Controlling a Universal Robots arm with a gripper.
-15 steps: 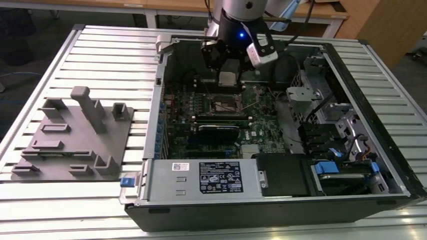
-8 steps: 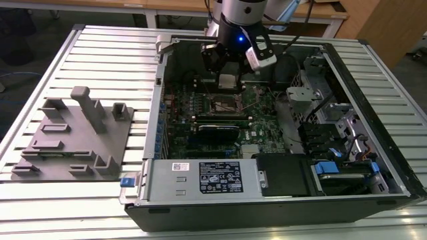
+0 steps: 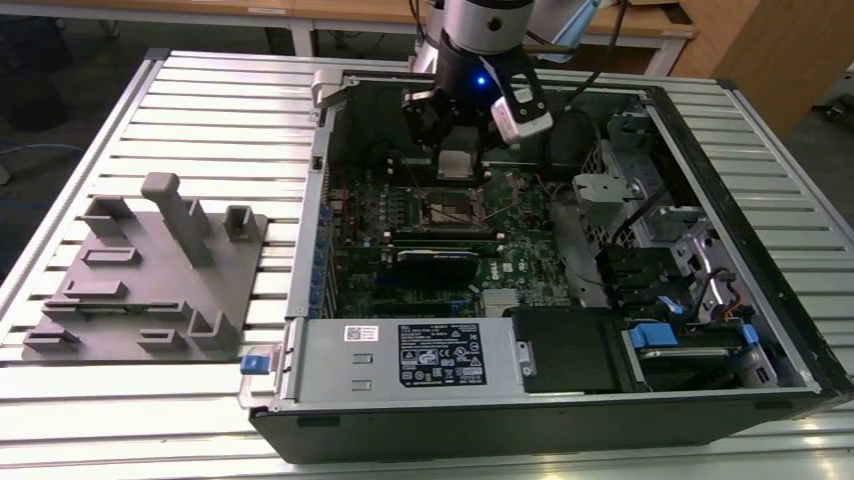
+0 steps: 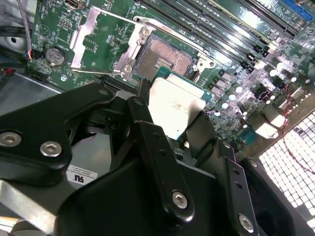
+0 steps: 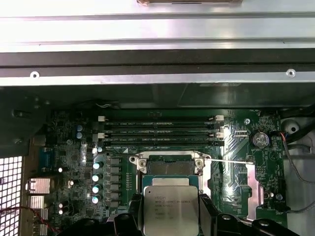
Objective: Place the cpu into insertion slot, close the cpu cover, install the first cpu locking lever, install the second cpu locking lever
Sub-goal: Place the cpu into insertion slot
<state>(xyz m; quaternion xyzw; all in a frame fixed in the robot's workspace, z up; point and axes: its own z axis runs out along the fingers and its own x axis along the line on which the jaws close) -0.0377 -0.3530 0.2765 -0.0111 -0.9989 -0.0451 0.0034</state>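
Note:
My gripper (image 3: 457,160) is shut on the cpu (image 3: 457,165), a flat silver-topped square chip, and holds it above the motherboard, just behind the insertion slot (image 3: 454,208). In both wrist views the cpu (image 4: 174,103) (image 5: 171,209) sits between black fingers (image 5: 124,222), a short way off the bare dark insertion slot (image 4: 165,58) (image 5: 171,167). The cpu cover (image 4: 82,34) (image 5: 257,187), a silver frame, lies swung open beside the slot. A thin wire lever (image 5: 226,161) stands out from the slot's edge.
The open computer case (image 3: 747,200) lies on a slatted metal table (image 3: 214,100). A grey fixture plate (image 3: 147,270) stands at the exterior view's left. Long memory slots (image 5: 160,128) run beside the socket. A power supply (image 3: 400,355) and drive bays (image 3: 667,330) fill the case's near side.

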